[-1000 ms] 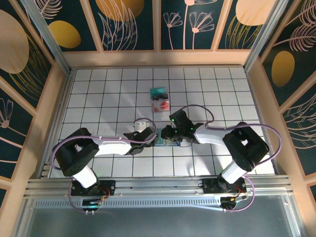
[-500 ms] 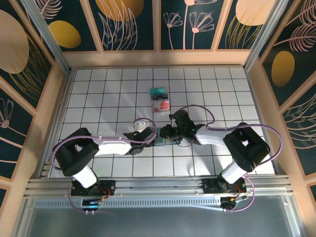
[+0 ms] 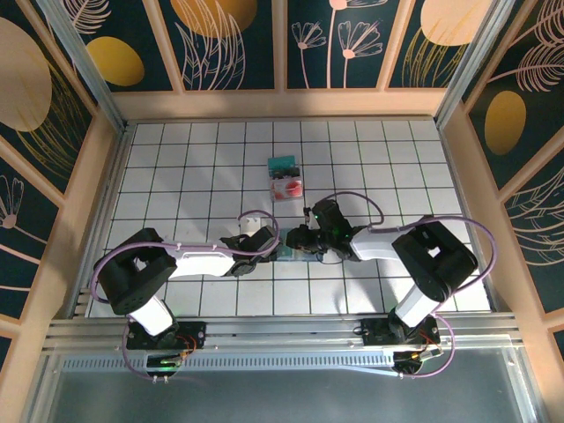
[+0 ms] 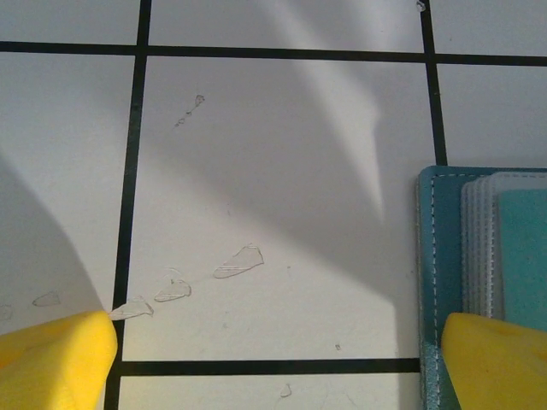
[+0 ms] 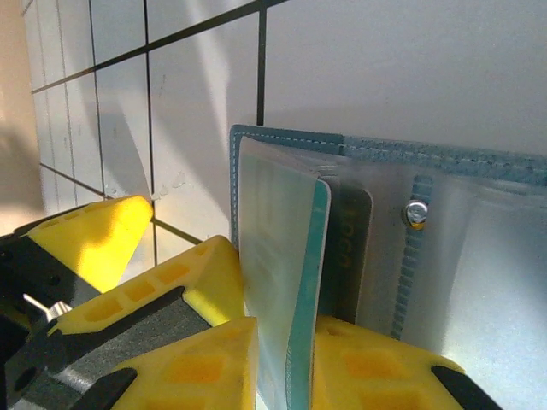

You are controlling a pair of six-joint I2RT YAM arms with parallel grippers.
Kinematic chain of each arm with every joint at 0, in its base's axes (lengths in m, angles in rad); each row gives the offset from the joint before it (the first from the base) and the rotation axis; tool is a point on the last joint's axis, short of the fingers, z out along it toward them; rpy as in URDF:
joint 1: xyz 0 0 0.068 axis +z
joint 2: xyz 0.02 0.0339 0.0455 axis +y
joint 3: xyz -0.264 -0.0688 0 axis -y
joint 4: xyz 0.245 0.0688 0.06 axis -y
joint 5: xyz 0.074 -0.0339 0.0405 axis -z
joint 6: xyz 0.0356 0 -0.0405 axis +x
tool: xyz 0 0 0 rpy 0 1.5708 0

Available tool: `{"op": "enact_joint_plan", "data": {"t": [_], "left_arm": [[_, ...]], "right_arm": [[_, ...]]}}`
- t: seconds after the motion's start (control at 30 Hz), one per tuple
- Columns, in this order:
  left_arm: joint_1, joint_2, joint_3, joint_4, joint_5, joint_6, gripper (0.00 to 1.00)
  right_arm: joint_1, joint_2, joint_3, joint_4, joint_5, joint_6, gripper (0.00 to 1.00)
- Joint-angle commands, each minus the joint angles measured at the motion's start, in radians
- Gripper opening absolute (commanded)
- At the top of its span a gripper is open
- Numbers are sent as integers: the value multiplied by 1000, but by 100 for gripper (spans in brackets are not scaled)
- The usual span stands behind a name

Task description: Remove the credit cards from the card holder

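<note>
Clamping right hand (image 5: 286, 342) on, I think, the teal card (image 5: 309, 256) to pull it; left hand (image 4: 273, 354) spread, pinning card holder (image 4: 432, 256).

Bright light falls unevenly on the white table (image 3: 176, 167). Soft slanting shadows cross its tiles in both wrist views. The close-up yellow fingers (image 5: 197, 273) are blurred; clear sleeves of the holder (image 5: 444, 154) shine hazily with glare.

robot lab cell — gridded table (image 3: 176, 176), floral walls (image 3: 229, 44)
</note>
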Motion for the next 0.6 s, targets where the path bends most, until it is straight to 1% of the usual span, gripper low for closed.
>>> {"op": "enact_joint_plan", "data": {"t": [0.0,0.2,0.37,0.47,0.57], "left_arm": [[1,16,-6,-106,44,3,99],[1,23,4,-118,40,1,99],[0,27,9,-122,41,2,99],[0,26,9,-125,40,2,99],[0,27,10,-130,40,0,99]], "right_arm": [[-18,-55,-32,91,-71,21,21],[-39,-85,-55,115,-93,35,21],[-45,-82,-58,129,-103,43,19],[-49,-83,-58,114,-100,43,17],[-60,-92,-60,86,-91,35,11]]}}
